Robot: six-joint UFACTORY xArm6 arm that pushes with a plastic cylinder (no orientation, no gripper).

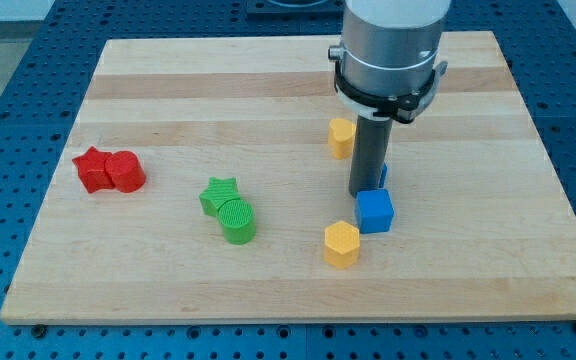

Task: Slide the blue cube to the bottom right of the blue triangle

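Note:
The blue cube point(375, 211) sits right of the board's middle. My tip point(365, 193) touches or nearly touches the cube's top-left edge. A sliver of another blue block point(383, 175), which seems to be the blue triangle, shows just right of the rod, mostly hidden behind it, above the cube.
A yellow hexagonal block point(342, 244) lies just below-left of the blue cube. Another yellow block point(342, 137) sits above, left of the rod. A green star point(219, 194) and green cylinder point(237, 220) lie left of centre. Two red blocks point(109, 170) sit at the far left.

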